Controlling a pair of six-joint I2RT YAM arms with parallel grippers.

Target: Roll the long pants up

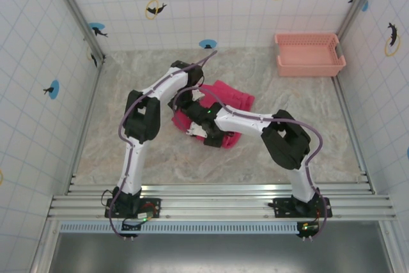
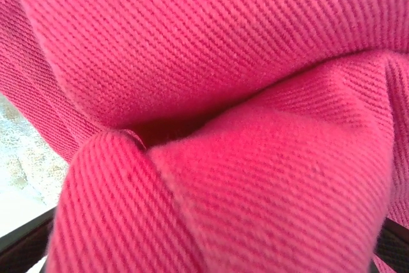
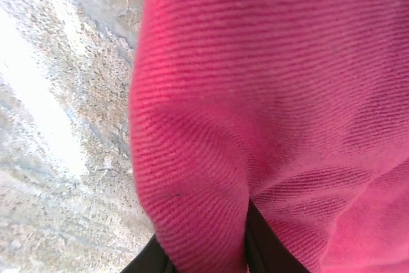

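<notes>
The long pants (image 1: 225,101) lie as a bunched bright pink-red heap in the middle of the table. My left gripper (image 1: 183,101) is at the heap's left edge. In the left wrist view its dark fingers (image 2: 19,247) stand wide apart at the bottom corners, open, with folds of the long pants (image 2: 211,68) bulging between them. My right gripper (image 1: 195,128) is at the heap's near edge. In the right wrist view its black fingers (image 3: 268,250) pinch a narrow fold of the long pants (image 3: 204,177) just above the table.
A salmon-pink lattice basket (image 1: 309,54) stands at the back right corner. The marbled table top (image 1: 275,151) is walled by tiled panels on three sides. Metal rails (image 1: 217,204) run along the near edge by the arm bases.
</notes>
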